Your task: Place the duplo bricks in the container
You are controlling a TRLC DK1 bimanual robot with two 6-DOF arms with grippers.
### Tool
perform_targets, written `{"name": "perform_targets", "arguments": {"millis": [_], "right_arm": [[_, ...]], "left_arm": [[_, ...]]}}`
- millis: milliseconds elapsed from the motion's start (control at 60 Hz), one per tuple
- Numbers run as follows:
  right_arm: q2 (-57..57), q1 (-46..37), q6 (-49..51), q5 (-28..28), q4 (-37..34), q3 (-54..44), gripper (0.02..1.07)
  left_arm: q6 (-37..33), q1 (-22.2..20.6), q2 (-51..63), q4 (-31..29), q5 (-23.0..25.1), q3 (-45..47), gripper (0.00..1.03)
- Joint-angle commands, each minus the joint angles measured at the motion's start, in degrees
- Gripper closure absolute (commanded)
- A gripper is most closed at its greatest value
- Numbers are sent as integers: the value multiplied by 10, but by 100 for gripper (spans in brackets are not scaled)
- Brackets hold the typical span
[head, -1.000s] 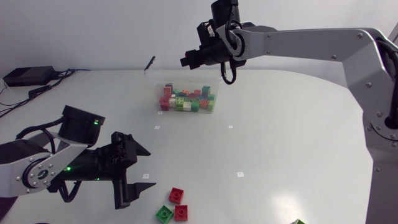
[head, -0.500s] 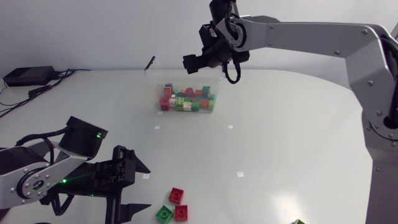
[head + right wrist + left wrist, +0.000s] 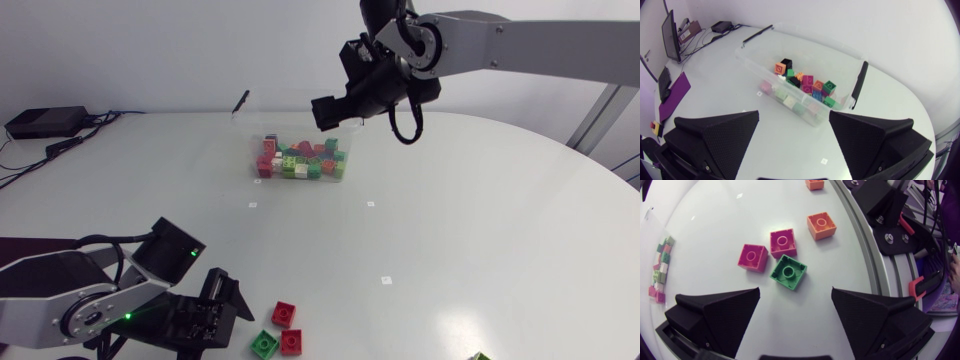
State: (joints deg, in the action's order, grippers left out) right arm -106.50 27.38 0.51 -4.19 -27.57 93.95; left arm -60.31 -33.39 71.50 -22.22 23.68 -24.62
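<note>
Nothing legible so far: no lettering, number or sign can be read on the duplo bricks (image 3: pixel 783 242), on the container (image 3: pixel 751 65) or on the table (image 3: pixel 480 220); the small white tags (image 3: pixel 370 204) on the tabletop are too small to make out
</note>
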Motion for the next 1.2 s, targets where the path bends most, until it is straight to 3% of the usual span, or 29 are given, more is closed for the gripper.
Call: {"name": "perform_targets", "arguments": {"millis": [0,250,733,1183], "right_arm": [[32,15,17,5,-9,-52,6],[98,53,64,4,-1,-190,6],[171,102,119,1,31,-359,6],[204,132,121,-2,50,-430,6]], "left_arm": [[-32,-13,25,-3,3,1,4],[-62,-22,130,24,2,-46,4],[-133,-34,154,18,8,-74,4],[-78,-35,190,-22,5,-112,4]]}}
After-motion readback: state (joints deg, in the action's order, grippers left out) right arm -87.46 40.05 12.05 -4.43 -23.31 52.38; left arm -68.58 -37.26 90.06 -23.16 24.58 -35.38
